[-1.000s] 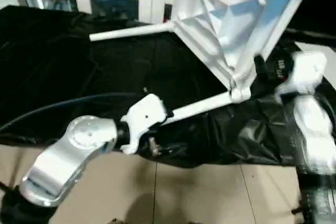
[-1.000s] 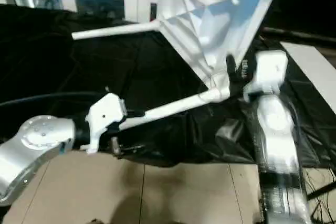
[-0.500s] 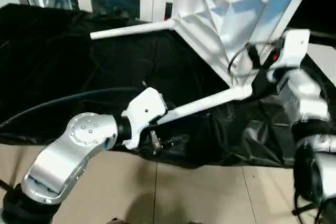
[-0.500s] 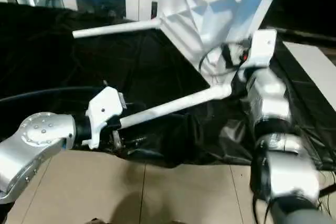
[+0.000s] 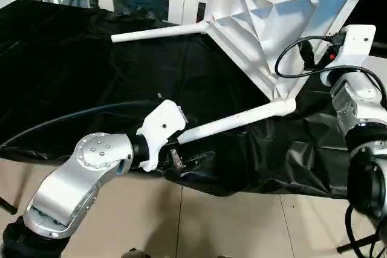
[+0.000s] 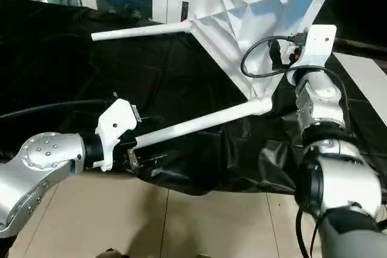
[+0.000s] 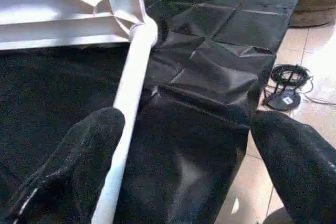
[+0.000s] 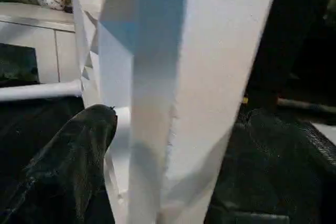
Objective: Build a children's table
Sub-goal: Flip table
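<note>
One leg (image 7: 128, 93) beside left claw (image 7: 178, 171)

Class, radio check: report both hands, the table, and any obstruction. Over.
Left hand open, one finger against the near leg. Right hand open astride the tabletop edge. Table tipped on its side over the black sheet. No obstruction seen.

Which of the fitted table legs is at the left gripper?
The near leg, running from the tabletop's lowest corner socket towards the left gripper; one black finger touches it. The other legs stick out farther back and higher up.
</note>
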`<state>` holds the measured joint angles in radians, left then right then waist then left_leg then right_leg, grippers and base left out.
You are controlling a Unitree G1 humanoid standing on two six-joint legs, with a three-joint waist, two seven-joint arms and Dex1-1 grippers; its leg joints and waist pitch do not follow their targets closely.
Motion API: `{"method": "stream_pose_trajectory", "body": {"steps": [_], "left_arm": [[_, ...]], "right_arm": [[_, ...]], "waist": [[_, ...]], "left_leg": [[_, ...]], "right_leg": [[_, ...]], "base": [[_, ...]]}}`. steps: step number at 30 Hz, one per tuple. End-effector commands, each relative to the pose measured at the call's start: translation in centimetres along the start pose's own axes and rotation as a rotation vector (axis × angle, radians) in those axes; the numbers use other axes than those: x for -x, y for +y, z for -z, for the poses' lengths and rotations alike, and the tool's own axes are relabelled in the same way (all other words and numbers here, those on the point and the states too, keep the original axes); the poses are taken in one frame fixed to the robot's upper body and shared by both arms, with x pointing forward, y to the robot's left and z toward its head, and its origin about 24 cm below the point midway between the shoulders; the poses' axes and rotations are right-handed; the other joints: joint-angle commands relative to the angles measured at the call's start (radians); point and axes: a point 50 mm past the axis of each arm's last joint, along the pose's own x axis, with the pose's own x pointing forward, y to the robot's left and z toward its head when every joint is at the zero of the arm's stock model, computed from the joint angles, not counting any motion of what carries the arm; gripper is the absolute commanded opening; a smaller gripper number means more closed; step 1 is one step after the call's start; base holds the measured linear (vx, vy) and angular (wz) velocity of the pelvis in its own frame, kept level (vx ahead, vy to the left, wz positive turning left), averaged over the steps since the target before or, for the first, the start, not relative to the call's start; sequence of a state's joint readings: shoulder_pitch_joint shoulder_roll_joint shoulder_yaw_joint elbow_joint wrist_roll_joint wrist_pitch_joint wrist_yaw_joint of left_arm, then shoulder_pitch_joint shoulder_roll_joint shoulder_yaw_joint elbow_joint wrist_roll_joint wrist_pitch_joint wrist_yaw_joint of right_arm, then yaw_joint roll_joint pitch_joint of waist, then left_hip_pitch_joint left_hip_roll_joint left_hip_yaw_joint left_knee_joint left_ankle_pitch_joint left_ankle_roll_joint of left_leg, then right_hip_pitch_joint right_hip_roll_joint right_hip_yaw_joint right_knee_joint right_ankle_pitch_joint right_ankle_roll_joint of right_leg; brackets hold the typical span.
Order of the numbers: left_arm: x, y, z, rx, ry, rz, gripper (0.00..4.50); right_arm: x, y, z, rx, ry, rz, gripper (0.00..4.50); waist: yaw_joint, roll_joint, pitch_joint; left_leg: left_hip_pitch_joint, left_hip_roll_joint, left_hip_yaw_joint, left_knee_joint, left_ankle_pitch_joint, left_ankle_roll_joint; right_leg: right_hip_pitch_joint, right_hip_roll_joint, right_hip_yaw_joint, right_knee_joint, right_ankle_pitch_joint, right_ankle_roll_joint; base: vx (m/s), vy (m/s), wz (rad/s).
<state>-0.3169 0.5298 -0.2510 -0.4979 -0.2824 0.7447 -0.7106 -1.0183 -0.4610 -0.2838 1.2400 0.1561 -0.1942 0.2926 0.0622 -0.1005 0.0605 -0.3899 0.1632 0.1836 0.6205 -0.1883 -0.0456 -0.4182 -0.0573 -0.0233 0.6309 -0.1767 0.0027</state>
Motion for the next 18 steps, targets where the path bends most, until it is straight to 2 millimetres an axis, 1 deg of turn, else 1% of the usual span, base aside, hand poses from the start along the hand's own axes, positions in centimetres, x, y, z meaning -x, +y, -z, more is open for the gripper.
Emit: {"method": "stream_pose_trajectory", "body": {"steps": [1, 2, 5, 6, 7, 8, 9, 10, 11, 12, 13, 14, 15, 16, 17, 18], "left_arm": [[0.2, -0.1, -0.3, -0.001, -0.01, -0.001, 4.5], [0.2, -0.1, -0.3, -0.001, -0.009, -0.001, 4.5], [0.6, -0.2, -0.2, 0.002, 0.003, -0.006, 4.5], [0.6, -0.2, -0.1, 0.002, 0.005, -0.007, 4.5], [0.9, -0.3, -0.1, 0.006, 0.011, -0.01, 4.5], [0.9, -0.3, -0.1, 0.006, 0.011, -0.01, 4.5], [1.0, -0.3, -0.1, 0.008, 0.013, -0.011, 4.5], [1.1, -0.3, 0.0, 0.008, 0.019, -0.013, 4.5], [1.1, -0.3, 0.0, 0.009, 0.02, -0.014, 4.5], [1.3, -0.4, 0.1, 0.01, 0.024, -0.017, 4.5], [1.5, -0.4, 0.1, 0.012, 0.03, -0.024, 4.5], [1.6, -0.4, 0.2, 0.013, 0.031, -0.026, 4.5], [1.6, -0.4, 0.2, 0.014, 0.031, -0.026, 4.5], [1.7, -0.4, 0.2, 0.016, 0.033, -0.031, 4.5], [1.7, -0.4, 0.2, 0.017, 0.034, -0.032, 4.5], [1.7, -0.4, 0.2, 0.018, 0.034, -0.034, 4.5]], "right_arm": [[-0.1, -0.7, -0.6, -0.037, 0.01, 0.006, 4.44], [-0.1, -0.6, -0.5, -0.039, 0.016, 0.002, 4.44], [-0.2, -0.1, 0.1, -0.062, 0.068, -0.029, 4.44], [-0.3, 0.0, 0.1, -0.066, 0.074, -0.033, 4.44], [-0.4, 0.5, 0.3, -0.082, 0.096, -0.063, 4.44], [-0.4, 0.5, 0.3, -0.082, 0.096, -0.063, 4.44], [-0.4, 0.7, 0.4, -0.089, 0.103, -0.08, 4.44], [-0.4, 1.1, 0.5, -0.072, 0.117, -0.122, 4.44], [-0.4, 1.2, 0.6, -0.067, 0.121, -0.137, 4.44], [-0.4, 1.6, 0.7, -0.051, 0.132, -0.18, 4.44], [-0.3, 2.2, 1.0, -0.018, 0.151, -0.26, 4.44], [-0.3, 2.4, 1.0, -0.007, 0.157, -0.282, 4.44], [-0.3, 2.4, 1.1, -0.004, 0.159, -0.288, 4.44], [-0.2, 2.6, 1.2, 0.015, 0.166, -0.332, 4.44], [-0.1, 2.7, 1.2, 0.02, 0.168, -0.344, 4.44], [-0.1, 2.7, 1.3, 0.024, 0.169, -0.362, 4.44]], "waist": [[0.003, 0.003, -0.057], [0.003, 0.004, -0.056], [0.004, 0.004, -0.048], [0.004, 0.004, -0.048], [0.003, 0.005, -0.044], [0.003, 0.005, -0.044], [0.004, 0.006, -0.043], [0.005, 0.004, -0.039], [0.007, 0.008, -0.039], [0.006, 0.004, -0.036], [0.004, 0.004, -0.036], [0.003, 0.004, -0.033], [0.002, 0.005, -0.033], [0.001, 0.004, -0.032], [0.0, 0.003, -0.032], [0.0, 0.004, -0.031]], "left_leg": [[0.015, 0.049, -0.017, -0.072, -0.229, -0.006], [0.015, 0.05, -0.017, -0.071, -0.228, -0.003], [0.013, 0.051, -0.019, -0.075, -0.241, -0.004], [0.012, 0.051, -0.019, -0.075, -0.243, -0.005], [0.013, 0.052, -0.02, -0.077, -0.251, -0.008], [0.013, 0.052, -0.02, -0.077, -0.251, -0.008], [0.014, 0.053, -0.02, -0.077, -0.26, -0.008], [0.016, 0.055, -0.02, -0.078, -0.267, -0.009], [0.017, 0.056, -0.02, -0.079, -0.267, -0.011], [0.015, 0.055, -0.02, -0.079, -0.267, -0.011], [0.011, 0.057, -0.022, -0.08, -0.258, -0.009], [0.007, 0.058, -0.023, -0.081, -0.248, -0.008], [0.008, 0.059, -0.023, -0.081, -0.245, -0.008], [0.009, 0.06, -0.023, -0.08, -0.239, -0.009], [0.011, 0.062, -0.023, -0.08, -0.233, -0.009], [0.013, 0.062, -0.022, -0.079, -0.229, -0.005]], "right_leg": [[0.041, -0.063, 0.029, -0.068, -0.23, -0.192], [0.04, -0.064, 0.029, -0.068, -0.229, -0.195], [0.039, -0.066, 0.028, -0.071, -0.25, -0.196], [0.04, -0.066, 0.028, -0.07, -0.253, -0.196], [0.038, -0.067, 0.026, -0.071, -0.261, -0.199], [0.038, -0.067, 0.026, -0.071, -0.261, -0.199], [0.037, -0.069, 0.026, -0.073, -0.272, -0.2], [0.034, -0.069, 0.025, -0.074, -0.277, -0.201], [0.035, -0.072, 0.025, -0.073, -0.28, -0.205], [0.034, -0.071, 0.023, -0.074, -0.283, -0.206], [0.039, -0.073, 0.022, -0.072, -0.278, -0.21], [0.042, -0.075, 0.02, -0.072, -0.28, -0.21], [0.042, -0.076, 0.02, -0.072, -0.281, -0.21], [0.042, -0.078, 0.021, -0.072, -0.279, -0.214], [0.041, -0.078, 0.02, -0.072, -0.276, -0.221], [0.04, -0.078, 0.021, -0.071, -0.268, -0.227]], "base": [[0.0, 0.0, 0.0], [0.0, 0.0, 0.0], [0.0, 0.0, 0.0], [0.0, 0.0, 0.0], [0.0, 0.0, 0.0], [0.0, 0.0, 0.0], [0.0, 0.0, 0.0], [0.0, 0.0, 0.0], [0.0, 0.0, 0.0], [0.0, 0.0, 0.0], [0.0, 0.0, 0.0], [0.0, 0.0, 0.0], [0.0, 0.0, 0.0], [0.0, 0.0, 0.0], [0.0, 0.0, 0.0], [0.0, 0.0, 0.0]]}}
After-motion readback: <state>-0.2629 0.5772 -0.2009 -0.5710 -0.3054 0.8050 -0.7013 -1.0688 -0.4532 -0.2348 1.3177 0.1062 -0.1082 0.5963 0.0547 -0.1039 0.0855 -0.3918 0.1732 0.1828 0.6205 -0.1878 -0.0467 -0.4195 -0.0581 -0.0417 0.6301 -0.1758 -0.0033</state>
